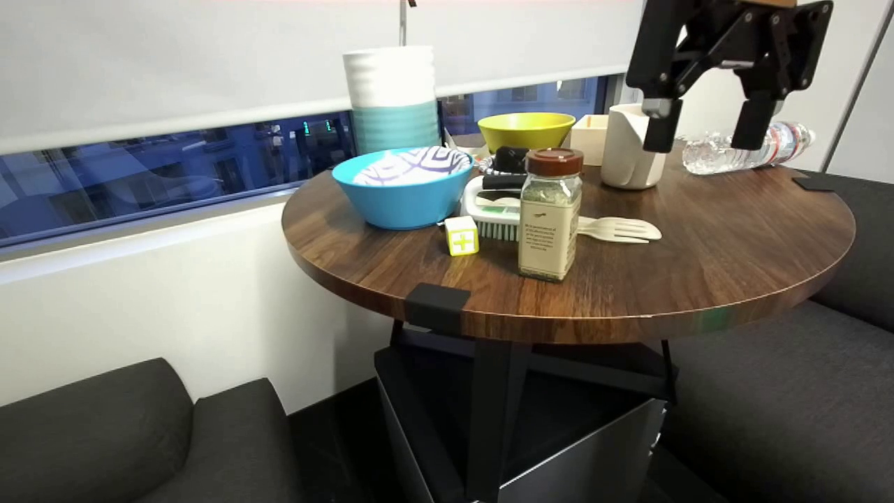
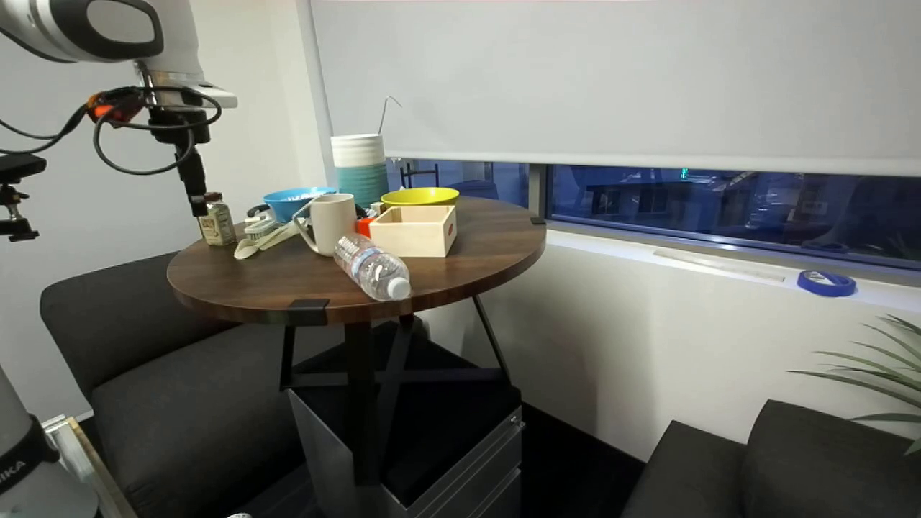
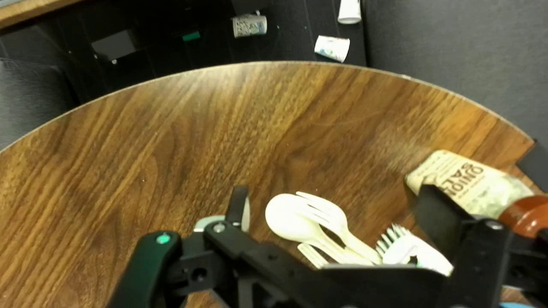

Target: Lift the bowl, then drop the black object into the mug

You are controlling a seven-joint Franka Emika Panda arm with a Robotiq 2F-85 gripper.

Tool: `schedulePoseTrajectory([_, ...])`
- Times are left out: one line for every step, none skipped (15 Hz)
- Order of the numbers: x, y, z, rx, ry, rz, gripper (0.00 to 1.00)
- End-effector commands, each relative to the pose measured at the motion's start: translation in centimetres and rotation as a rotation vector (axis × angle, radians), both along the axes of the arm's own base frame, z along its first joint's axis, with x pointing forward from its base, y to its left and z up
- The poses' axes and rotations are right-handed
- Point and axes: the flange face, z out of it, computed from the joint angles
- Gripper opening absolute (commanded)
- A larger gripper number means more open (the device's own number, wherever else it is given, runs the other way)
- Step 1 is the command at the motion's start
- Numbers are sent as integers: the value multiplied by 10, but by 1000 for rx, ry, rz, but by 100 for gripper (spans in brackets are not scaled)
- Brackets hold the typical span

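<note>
My gripper (image 3: pixel 335 200): foremost in the wrist view; spread wide, grasping nothing, presumably ready to take hold.
Light blue bowl (image 1: pixel 412 202): upright on the table (image 1: pixel 747 234), acting as a nest.
Patterned bowl (image 1: pixel 415 168): appears seated inside the light blue one, probably stacked to save room; I have no hold on it.
Mug (image 1: pixel 628 159): upright, mouth up, suited to receiving.
Black object (image 1: pixel 510 159): tentative identification; behind the lidded jar (image 1: pixel 547 230), outline part-hidden.

The bowl (image 1: pixel 421 166) — white, patterned with dark blue stripes — sits inside the light blue bowl (image 1: pixel 401 204) on the table (image 1: pixel 733 244), where the mug (image 2: pixel 334 224), plain, cream-white and handled, stands upright, while the black object (image 1: pixel 510 159), its outline indistinct, appears between them in an exterior view.
</note>
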Motion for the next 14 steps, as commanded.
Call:
schedulePoseTrajectory([6,-10,-9,-14,-81,-180,100])
schedulePoseTrajectory([7,-11,-12,-14,-94,-231,100])
schedulePoseTrajectory([9,-14,-14,-21,-104,-282,100])
schedulePoseTrajectory([11,-16,-16,-19,-118,-332,100])
schedulePoseTrajectory([14,-17,-16,-14,-141,-378,100])
schedulePoseTrajectory([17,-17,-18,-19,-159,-424,100])
schedulePoseTrajectory([22,-19,-20,-17,-194,-462,100])
schedulePoseTrajectory([26,-20,-22,-22,-231,-496,100])
schedulePoseTrajectory([29,-18,-22,-46,-266,-496,100])
schedulePoseTrajectory([24,-20,-18,-16,-209,-453,100])
schedulePoseTrajectory([27,-20,-19,-27,-231,-468,100])
schedulePoseTrajectory([27,-19,-20,-33,-239,-473,100])
schedulePoseTrajectory([28,-19,-21,-35,-242,-476,100])
schedulePoseTrajectory([28,-18,-21,-35,-243,-478,100])
